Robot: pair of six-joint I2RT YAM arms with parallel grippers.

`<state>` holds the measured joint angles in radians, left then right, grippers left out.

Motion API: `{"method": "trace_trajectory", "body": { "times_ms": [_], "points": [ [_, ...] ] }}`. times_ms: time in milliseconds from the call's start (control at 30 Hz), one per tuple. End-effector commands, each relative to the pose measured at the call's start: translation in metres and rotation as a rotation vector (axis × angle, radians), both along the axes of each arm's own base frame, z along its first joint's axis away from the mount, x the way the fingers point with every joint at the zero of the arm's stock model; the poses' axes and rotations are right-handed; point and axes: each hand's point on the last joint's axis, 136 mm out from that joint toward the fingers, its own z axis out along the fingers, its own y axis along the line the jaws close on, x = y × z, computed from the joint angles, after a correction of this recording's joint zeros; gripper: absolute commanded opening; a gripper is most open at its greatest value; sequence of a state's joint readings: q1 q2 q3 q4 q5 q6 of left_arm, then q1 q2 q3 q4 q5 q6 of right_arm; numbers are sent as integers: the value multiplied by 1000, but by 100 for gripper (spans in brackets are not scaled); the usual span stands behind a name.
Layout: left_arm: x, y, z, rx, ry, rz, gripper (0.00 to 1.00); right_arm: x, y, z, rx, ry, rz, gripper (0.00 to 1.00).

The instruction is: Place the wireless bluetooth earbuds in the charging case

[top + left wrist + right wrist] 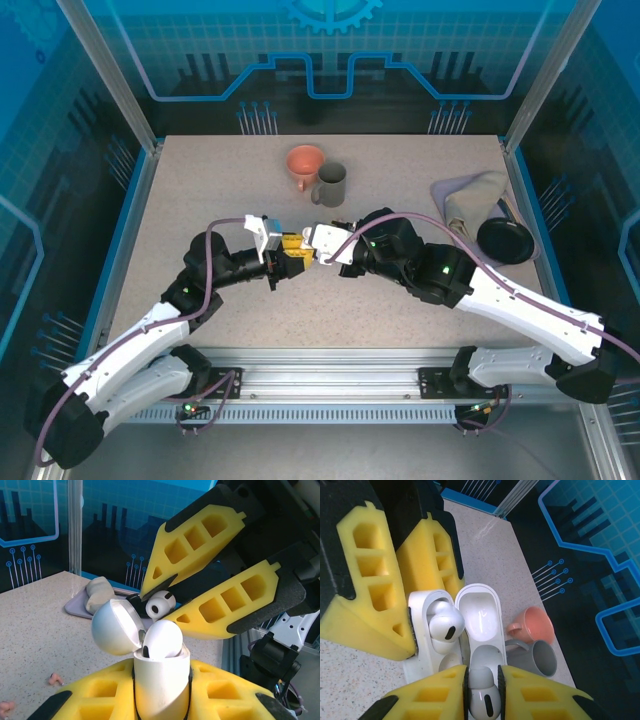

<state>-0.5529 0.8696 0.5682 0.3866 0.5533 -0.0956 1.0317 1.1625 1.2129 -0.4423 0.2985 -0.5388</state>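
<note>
Salmon-pink tiny earbuds (55,680), two, loose on speckled table (30,630); white glossy pebble-shaped charging case (161,685), lid flipped open, clamped in left gripper (287,256), white bulbous earbud (162,639) seated inside; right gripper (483,674) pinches second white earbud (484,700) just beside open case.

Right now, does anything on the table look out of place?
Two small pink earbuds lie loose on the table, apart from the open white case held in the left gripper. Nothing looks spilled or damaged.

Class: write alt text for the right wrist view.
Yellow right fingers pinch a white earbud beside an open charging case, held by the left fingers, with a second earbud seated inside. A pink cup and grey mug stand beyond.
</note>
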Motion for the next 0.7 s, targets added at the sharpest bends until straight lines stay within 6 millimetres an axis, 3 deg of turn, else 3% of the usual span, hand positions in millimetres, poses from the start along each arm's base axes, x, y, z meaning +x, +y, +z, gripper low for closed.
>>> {"method": "trace_trajectory", "body": {
  "times_ms": [0,667],
  "points": [
    [-7,-1,20,-27,-83,-24,0,-11,5,-1,40,71,48,23],
    [-7,-2,16,-23,-81,-22,0,-16,9,-6,124,227,87,24]
  ]
}}
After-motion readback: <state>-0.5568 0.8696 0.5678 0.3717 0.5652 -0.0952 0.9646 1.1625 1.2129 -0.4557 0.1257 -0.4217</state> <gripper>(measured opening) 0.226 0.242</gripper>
